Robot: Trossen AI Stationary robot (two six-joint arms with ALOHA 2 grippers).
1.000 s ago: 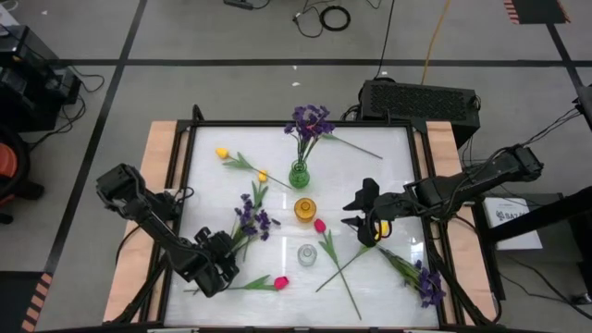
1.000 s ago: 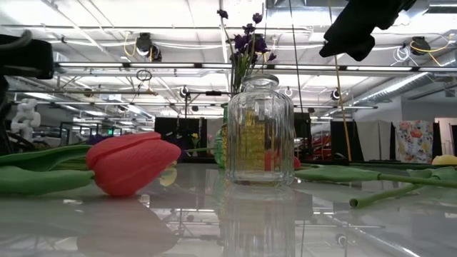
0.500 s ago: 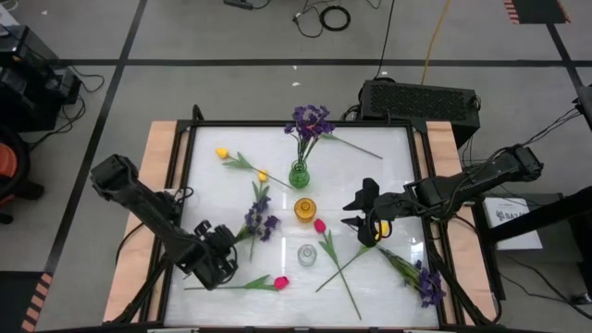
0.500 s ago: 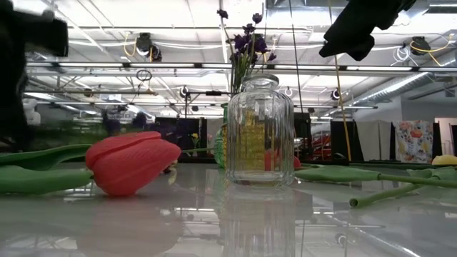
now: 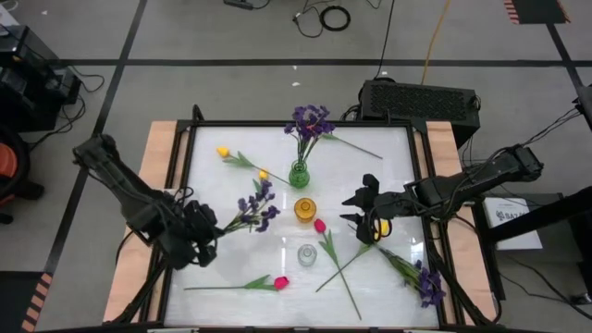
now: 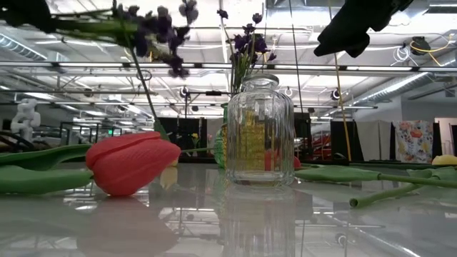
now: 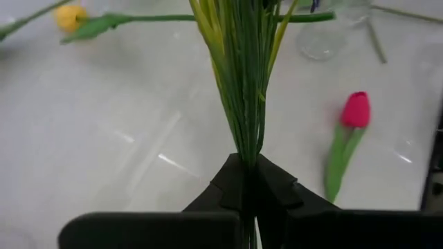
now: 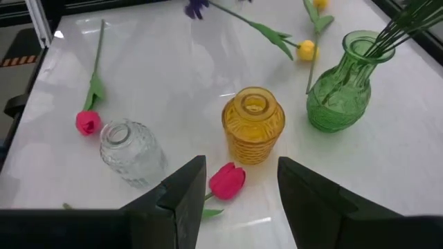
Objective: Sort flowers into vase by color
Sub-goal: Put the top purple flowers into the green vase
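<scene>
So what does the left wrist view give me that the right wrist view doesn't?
Only the left wrist view shows the left gripper shut on the green stems of the bushy purple sprig, lifted above the white tabletop.

Only the right wrist view shows the open right gripper, the ribbed yellow glass vase, the green glass vase already holding stems, and a second pink-red tulip close to the right gripper.

Both show the clear glass vase and a pink-red tulip lying beside it.
</scene>
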